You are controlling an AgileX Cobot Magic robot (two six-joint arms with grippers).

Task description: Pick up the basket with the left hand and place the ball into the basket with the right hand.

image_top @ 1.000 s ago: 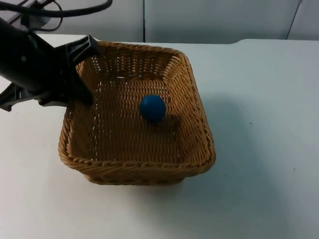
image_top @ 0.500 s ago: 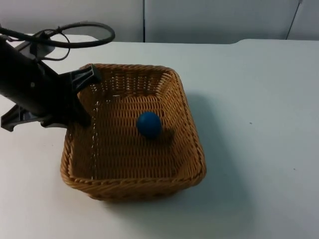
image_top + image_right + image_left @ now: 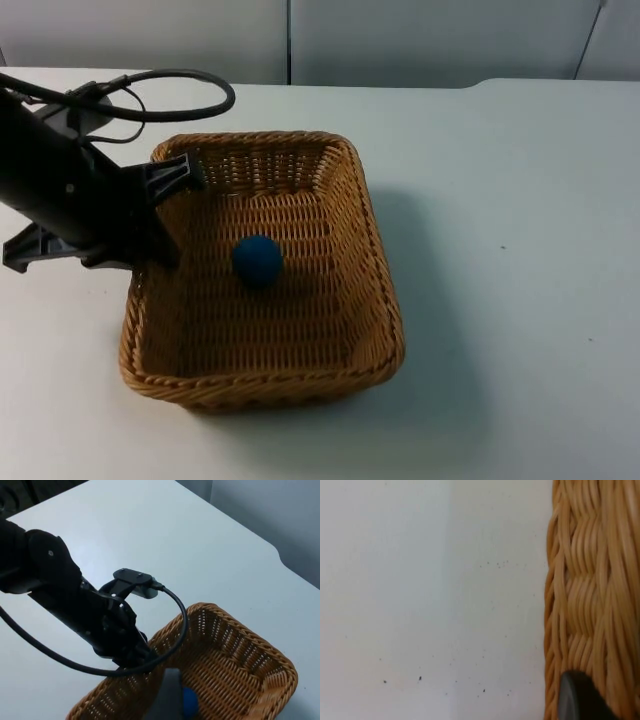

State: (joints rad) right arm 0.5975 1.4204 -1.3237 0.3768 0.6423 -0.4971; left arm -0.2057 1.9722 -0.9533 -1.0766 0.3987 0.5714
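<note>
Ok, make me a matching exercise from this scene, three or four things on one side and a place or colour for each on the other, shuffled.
Things:
1. ball
2. basket
3. left gripper
4. table

Descriptions:
A. white
B. on the basket's left rim
C. blue, lying inside the basket
D. tan woven wicker

Pairs: 1-C, 2-D, 3-B, 4-A

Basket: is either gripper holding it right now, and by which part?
The left gripper is clamped on the basket, on the rim of its left wall, about midway along. The ball lies loose inside.
</note>
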